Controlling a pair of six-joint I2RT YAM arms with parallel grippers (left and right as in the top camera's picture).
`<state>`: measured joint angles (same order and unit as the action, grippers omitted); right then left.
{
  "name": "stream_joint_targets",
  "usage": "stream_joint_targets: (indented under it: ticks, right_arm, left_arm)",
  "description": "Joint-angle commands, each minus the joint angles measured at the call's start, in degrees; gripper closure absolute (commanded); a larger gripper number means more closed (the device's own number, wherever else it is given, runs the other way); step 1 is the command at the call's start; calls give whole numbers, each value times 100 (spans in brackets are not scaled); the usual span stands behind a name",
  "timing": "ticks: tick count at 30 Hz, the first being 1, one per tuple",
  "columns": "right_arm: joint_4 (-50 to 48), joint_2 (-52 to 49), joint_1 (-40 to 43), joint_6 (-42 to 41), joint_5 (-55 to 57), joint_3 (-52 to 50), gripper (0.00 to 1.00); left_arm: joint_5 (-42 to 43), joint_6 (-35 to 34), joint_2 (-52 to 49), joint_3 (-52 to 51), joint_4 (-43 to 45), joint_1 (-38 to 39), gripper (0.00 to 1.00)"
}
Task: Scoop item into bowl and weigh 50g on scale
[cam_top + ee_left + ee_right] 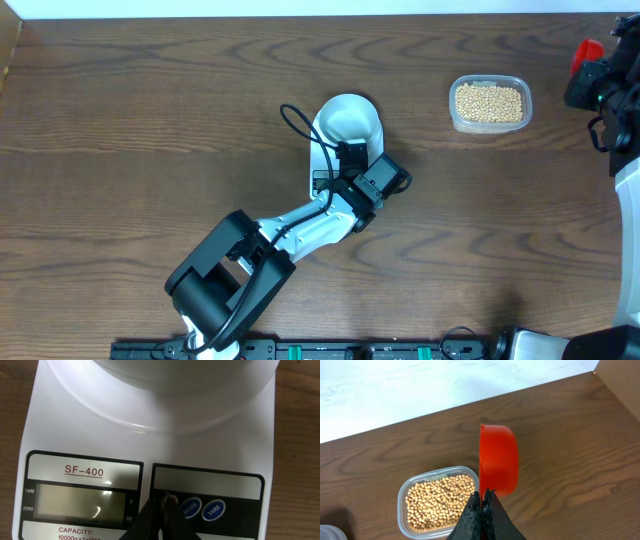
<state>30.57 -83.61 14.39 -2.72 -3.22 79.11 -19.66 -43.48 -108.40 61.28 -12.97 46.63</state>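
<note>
left arm (310,227): white link, black joints | cable (291,118): black loop | left gripper (164,500): black | right arm (630,210): white link

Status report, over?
Left gripper shut by blue buttons of flat white digital scale. Right gripper shut on red plastic scoop near tan beans in clear tub. White bowl on scale, empty. Nothing blocking.

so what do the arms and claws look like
The left arm is a white link between boxy black joints, with a black cable looping at the wrist. The right arm is black and white. The left claw and right claw have slim black fingers.
</note>
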Motion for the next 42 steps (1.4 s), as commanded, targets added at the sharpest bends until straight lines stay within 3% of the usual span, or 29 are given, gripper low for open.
stream_joint_targets:
  ticks: [1,42]
  right_arm:
    - [-20,2,20,66,-37,74,99]
    - [-57,2,20,66,-35,74,99]
  left_arm:
    - [103,31,-251,-105,-105,-31,93]
    - [48,37,-251,-105,4,-31,92]
